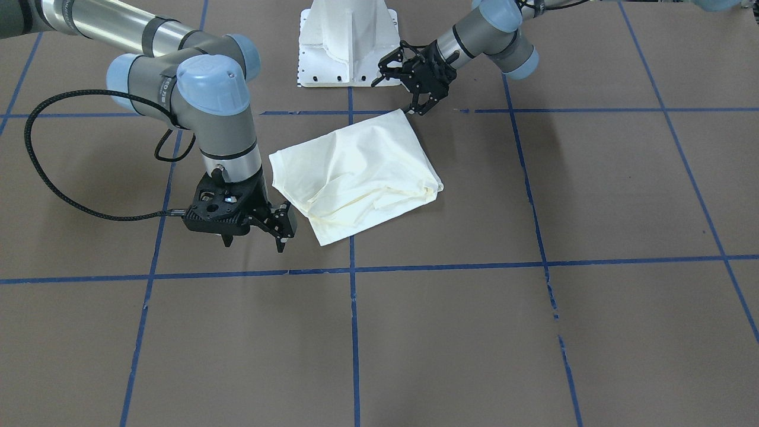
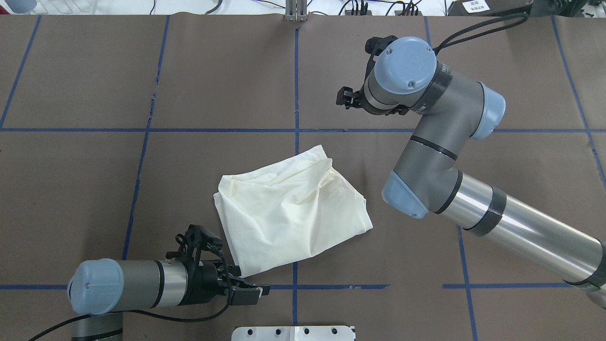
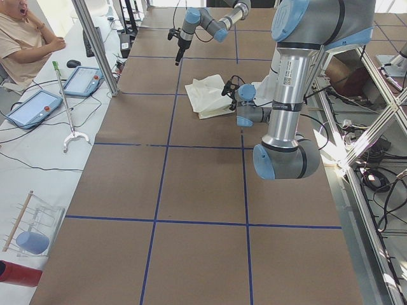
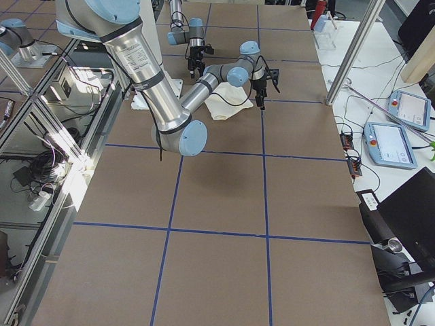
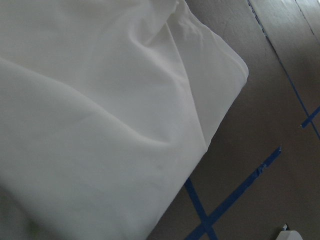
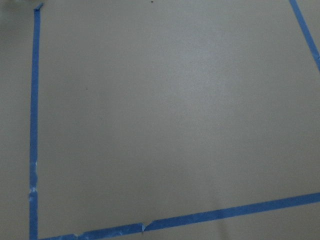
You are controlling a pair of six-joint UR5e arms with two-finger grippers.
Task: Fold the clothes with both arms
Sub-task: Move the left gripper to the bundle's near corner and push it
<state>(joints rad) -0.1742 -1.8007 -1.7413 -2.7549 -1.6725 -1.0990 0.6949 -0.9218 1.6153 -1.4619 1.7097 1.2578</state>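
Lying plain side up, the shirt (image 2: 293,218) forms a rumpled four-cornered packet about midway along the surface (image 2: 85,199), nearer the robot-side edge than the operators' edge. No print shows. Creases cross its top layer, and the folded edges do not line up.

The left hand (image 1: 406,89) is at the packet's corner nearest the robot-side edge, with its fingers spread and nothing held. Whether a fingertip touches the cloth cannot be told. The right hand (image 1: 254,244) points fingers-down just beside the opposite corner, toward the operators' edge. It too is spread and empty, clear of the cloth.

The step in hand is judged to be a further fold of the part-folded packet, or a squaring of it. To do it well:

- Each hand should close on every layer at its corner, not the top sheet alone.
- The two lifts should start together and stay low, so the inner folds do not spill.
- The carried edge should cross in step and land flush on the resting edge.
- The blue tape lines (image 2: 296,142) serve as a guide for squareness.
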